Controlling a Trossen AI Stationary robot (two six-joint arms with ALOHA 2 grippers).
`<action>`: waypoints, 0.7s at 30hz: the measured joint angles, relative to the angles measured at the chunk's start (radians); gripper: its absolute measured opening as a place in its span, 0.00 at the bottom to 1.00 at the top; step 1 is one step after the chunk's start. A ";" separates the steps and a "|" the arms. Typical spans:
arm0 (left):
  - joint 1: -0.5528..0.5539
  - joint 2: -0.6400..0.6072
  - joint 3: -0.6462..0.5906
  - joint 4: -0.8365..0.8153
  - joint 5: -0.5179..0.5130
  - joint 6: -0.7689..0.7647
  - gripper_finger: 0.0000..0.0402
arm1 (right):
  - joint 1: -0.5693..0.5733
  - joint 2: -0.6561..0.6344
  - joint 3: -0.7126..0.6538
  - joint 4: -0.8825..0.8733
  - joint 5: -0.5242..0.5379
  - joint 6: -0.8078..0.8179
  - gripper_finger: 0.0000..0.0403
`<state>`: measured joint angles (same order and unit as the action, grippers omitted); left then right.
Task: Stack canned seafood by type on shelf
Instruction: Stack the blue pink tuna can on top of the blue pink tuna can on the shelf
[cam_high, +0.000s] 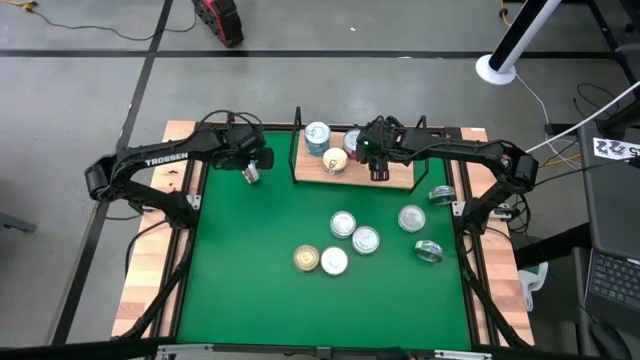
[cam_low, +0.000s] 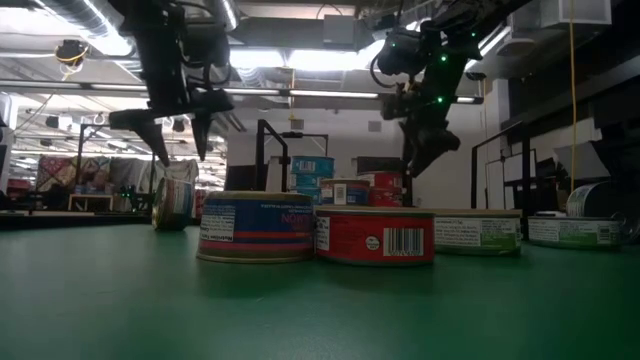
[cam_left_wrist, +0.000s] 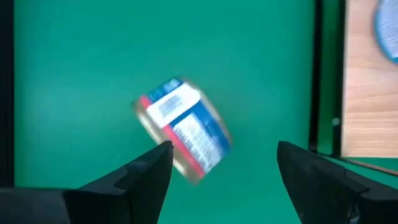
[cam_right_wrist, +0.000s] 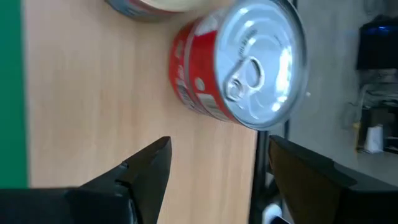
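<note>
1. Left gripper (cam_high: 252, 172): positioned above the green mat (cam_high: 250, 270), just left of the shelf (cam_high: 395, 178). Fingers (cam_left_wrist: 146, 174) are spread wide and grip nothing.
2. Blue tin (cam_left_wrist: 182, 129): located directly below the left gripper, apart from both fingers. It sits on its edge on the mat, label facing outward; the low view shows it standing upright on its rim (cam_low: 175, 203).
3. Right gripper (cam_high: 379, 172): positioned over the right half of the shelf. Fingers (cam_right_wrist: 146, 168) are apart and empty, hovering above the bare board.
4. Red tin (cam_right_wrist: 239, 65): stands upright on the shelf, silver lid and pull ring facing up, just beyond the right gripper's fingertips and near the shelf's far rail.
5. Shelf contents: a blue-label stack (cam_high: 317, 136) stands at the far left of the board; a gold-lidded tin (cam_high: 335, 161) sits just right of it and nearer. The red tin lies to the right of these, only its right edge hidden under the right gripper in the high view.
6. Loose tins on the mat, near side of the shelf:
   - two silver-lidded tins touching at centre (cam_high: 343, 224), (cam_high: 365, 240);
   - a gold tin (cam_high: 306, 258) touching a pale-lidded one (cam_high: 334, 262), nearer and left;
   - one tin to the right (cam_high: 411, 218);
   - one tilted tin nearer right (cam_high: 428, 250);
   - one tin at the right mat edge (cam_high: 441, 194).
7. Low view: a blue tin (cam_low: 256, 227) and a red tin (cam_low: 375, 235) stand side by side at front, touching.
</note>
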<state>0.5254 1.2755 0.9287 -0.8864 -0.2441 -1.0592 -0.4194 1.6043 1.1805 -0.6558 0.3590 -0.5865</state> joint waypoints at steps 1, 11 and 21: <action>-0.001 0.000 0.000 -0.007 0.002 -0.015 0.70 | 0.000 0.000 0.000 0.001 -0.013 0.006 0.66; -0.038 0.002 0.000 -0.018 0.003 -0.187 0.70 | 0.000 0.000 0.000 0.001 -0.031 0.010 0.66; -0.062 0.002 -0.038 -0.013 0.002 -0.368 0.70 | 0.000 0.000 0.000 0.002 -0.047 0.010 0.66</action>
<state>0.4635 1.2778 0.8909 -0.8996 -0.2416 -1.4275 -0.4191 1.6047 1.1809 -0.6540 0.3120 -0.5766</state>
